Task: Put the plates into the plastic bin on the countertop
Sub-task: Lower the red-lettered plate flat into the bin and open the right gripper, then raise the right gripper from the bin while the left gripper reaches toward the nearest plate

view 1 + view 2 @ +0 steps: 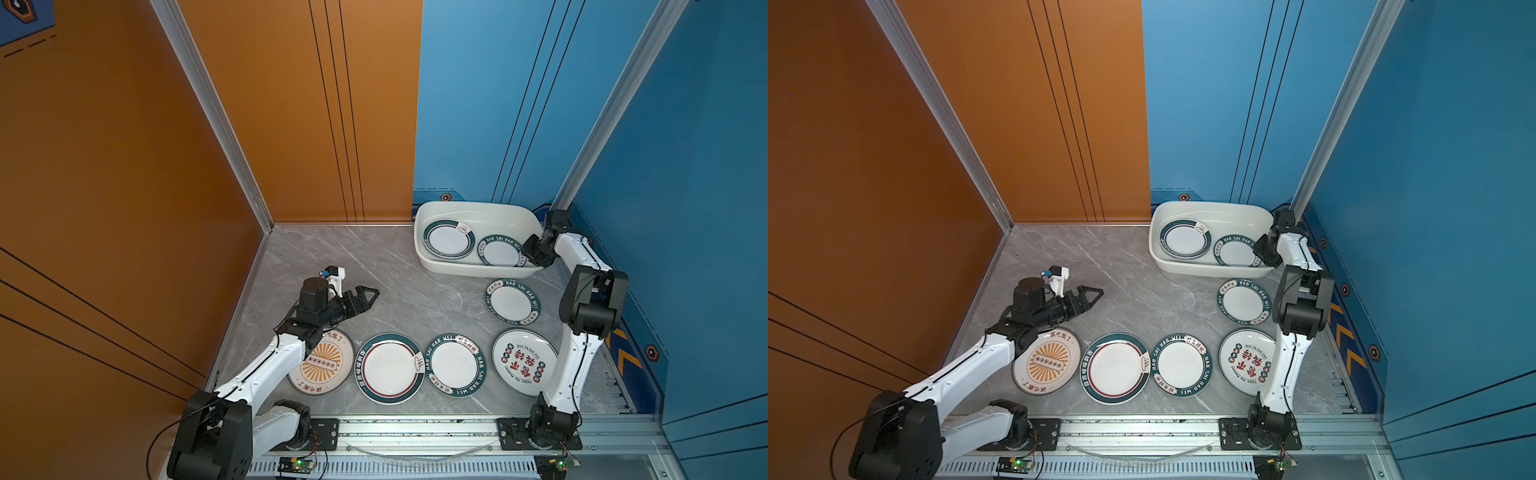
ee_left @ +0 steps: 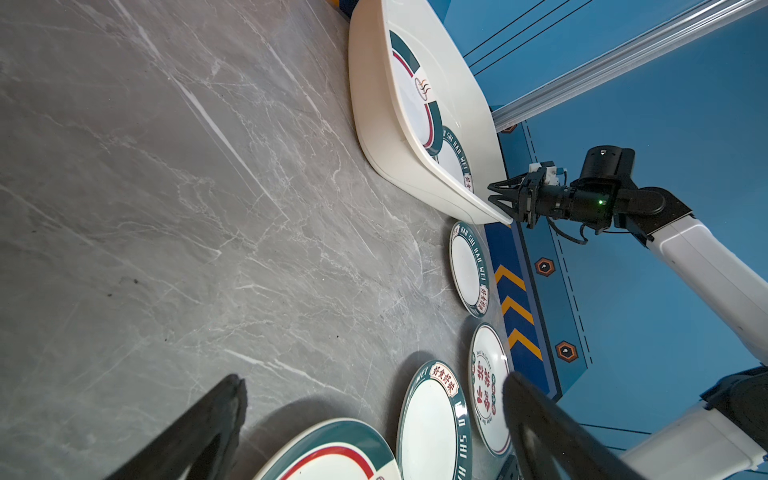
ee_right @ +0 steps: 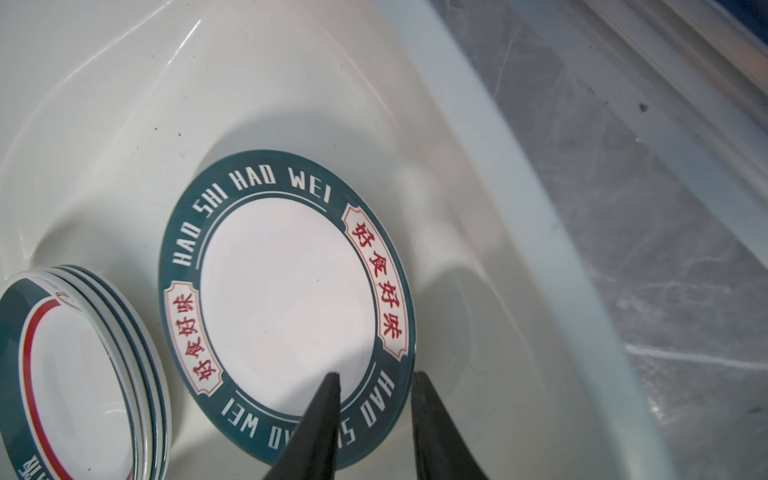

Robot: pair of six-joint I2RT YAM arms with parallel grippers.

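Grey marble countertop (image 1: 374,266), orange and blue walls behind. At far right the plastic bin (image 1: 465,269) holds a stack of green-rimmed plates (image 1: 449,240) and, to its right, one lettered plate (image 1: 500,253). The right gripper (image 3: 376,376) straddles that plate's rim, jaws narrowly parted. The left gripper (image 1: 373,298) gapes wide and empty at left. Five loose plates (image 1: 456,365) lie nearer.

Open countertop (image 1: 332,266) centre-left, plates (image 1: 390,368) ringing front, right
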